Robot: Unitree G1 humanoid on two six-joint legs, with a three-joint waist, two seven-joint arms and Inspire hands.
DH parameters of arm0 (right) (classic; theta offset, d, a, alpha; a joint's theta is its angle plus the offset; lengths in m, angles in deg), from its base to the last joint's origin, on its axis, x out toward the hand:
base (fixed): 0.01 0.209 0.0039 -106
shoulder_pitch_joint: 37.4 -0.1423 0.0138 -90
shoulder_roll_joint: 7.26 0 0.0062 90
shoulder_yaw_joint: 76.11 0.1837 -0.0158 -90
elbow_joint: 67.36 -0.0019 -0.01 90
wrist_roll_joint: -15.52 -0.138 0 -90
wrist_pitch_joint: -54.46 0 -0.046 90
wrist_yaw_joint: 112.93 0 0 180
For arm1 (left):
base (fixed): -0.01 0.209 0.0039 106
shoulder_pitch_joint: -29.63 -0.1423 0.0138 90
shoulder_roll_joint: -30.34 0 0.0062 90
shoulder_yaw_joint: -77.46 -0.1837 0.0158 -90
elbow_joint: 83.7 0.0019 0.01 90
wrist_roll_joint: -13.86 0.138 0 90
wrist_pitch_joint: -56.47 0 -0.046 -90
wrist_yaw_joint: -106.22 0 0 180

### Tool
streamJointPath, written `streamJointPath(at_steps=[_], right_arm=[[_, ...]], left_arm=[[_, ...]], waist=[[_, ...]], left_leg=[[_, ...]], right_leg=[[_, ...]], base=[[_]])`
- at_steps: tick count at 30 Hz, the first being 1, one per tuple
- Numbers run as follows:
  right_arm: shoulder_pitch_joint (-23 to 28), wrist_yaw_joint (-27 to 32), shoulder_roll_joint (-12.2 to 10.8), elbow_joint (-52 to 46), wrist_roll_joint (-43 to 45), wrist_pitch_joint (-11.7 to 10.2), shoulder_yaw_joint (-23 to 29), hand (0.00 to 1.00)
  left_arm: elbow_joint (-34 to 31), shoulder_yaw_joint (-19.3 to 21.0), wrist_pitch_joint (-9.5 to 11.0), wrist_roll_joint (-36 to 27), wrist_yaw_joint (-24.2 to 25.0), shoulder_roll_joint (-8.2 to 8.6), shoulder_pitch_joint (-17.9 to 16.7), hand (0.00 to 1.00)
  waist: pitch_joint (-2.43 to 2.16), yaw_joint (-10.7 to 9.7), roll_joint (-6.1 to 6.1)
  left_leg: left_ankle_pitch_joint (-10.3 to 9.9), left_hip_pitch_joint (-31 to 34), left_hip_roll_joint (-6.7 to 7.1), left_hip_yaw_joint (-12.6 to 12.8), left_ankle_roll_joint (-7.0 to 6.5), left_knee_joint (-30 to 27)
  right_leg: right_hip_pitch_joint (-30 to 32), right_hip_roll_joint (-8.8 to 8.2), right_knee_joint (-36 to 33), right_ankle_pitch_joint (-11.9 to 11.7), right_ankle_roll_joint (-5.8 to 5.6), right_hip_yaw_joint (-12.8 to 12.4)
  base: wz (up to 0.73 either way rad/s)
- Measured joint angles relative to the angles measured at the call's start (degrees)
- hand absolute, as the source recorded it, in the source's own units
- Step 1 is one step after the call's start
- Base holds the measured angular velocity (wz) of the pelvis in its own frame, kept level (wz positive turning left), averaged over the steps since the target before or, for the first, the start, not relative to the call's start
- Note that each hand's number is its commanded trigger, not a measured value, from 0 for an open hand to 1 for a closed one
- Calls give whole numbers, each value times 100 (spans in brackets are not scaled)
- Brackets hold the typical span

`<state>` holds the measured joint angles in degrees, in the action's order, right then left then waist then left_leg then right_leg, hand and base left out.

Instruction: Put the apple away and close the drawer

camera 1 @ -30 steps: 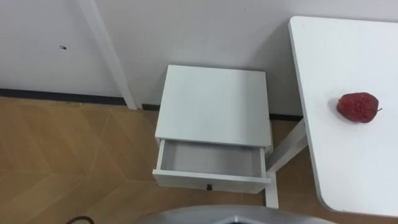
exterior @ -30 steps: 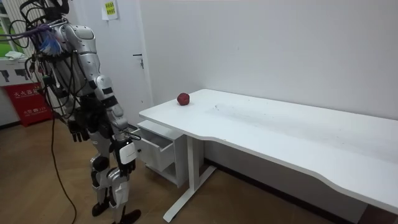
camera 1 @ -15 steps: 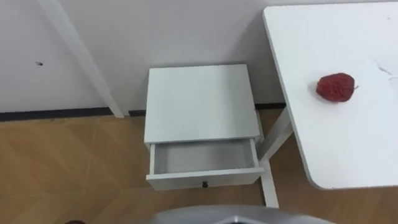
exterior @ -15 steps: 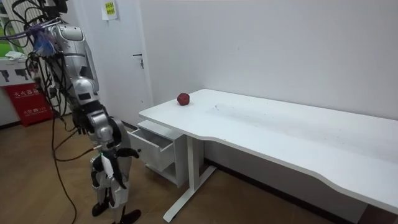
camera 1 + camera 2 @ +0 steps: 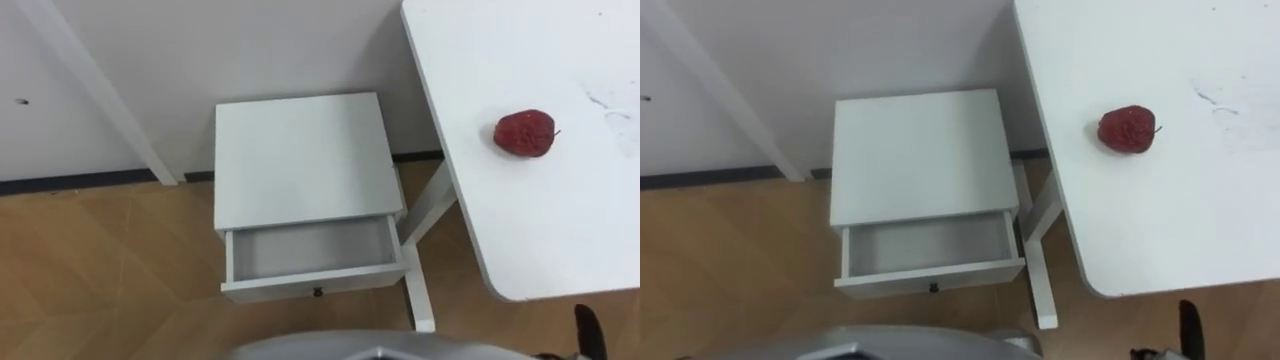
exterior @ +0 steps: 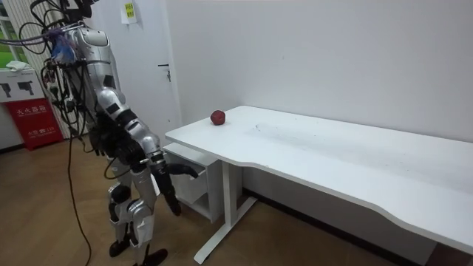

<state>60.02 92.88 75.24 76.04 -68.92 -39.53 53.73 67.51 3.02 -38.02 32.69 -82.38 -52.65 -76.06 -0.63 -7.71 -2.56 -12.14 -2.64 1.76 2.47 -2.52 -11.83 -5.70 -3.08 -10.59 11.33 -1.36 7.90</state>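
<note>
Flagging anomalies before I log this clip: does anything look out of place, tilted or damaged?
Nothing stands out. The apple rests on the white table; the drawer of the nightstand is open, straight and empty. Only faint scuffs mark the tabletop beyond the apple.

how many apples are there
1. The apple lies on the white desk, near its end by the nightstand. The open drawer's visible inside holds none.

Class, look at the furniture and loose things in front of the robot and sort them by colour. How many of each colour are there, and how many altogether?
White: 2, the desk and the bedside cabinet, whose drawer is open
Red: 1, the apple on the desk
Total: 3
</note>
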Motion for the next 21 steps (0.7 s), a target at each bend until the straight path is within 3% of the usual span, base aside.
streamJointPath(at_steps=[4,9,14,18,21], right_arm=[[-77,434,42,-769,-81,-344,26,0],[-118,1159,79,-1703,137,-719,251,0],[-148,1715,262,-2805,582,-1006,242,0],[-185,2044,300,-3634,1840,-1158,151,0],[-177,2319,310,-4268,3034,-1163,-229,0]], left_arm=[[-140,-6,215,-5,1,-91,96,0],[-149,-1,289,-13,12,-91,-7,0],[-147,-2,328,42,13,-90,-67,0],[-149,-8,462,104,13,-89,-69,0],[-145,-110,460,174,17,-89,-66,0]], waist=[[41,-21,-23],[27,-24,-55],[55,-36,-37],[60,31,-7],[57,34,21]], left_leg=[[-3,49,-10,13,4,15],[2,69,-6,20,6,12],[3,108,-7,8,6,20],[3,108,-7,1,8,49],[4,112,-8,11,9,40]], right_leg=[[31,7,-1,0,2,2],[67,5,-18,-1,3,-4],[96,9,-9,-2,3,7],[111,10,-5,-2,3,16],[114,10,-5,-2,3,22]], base=[[-1],[0],[0],[0],[0]])
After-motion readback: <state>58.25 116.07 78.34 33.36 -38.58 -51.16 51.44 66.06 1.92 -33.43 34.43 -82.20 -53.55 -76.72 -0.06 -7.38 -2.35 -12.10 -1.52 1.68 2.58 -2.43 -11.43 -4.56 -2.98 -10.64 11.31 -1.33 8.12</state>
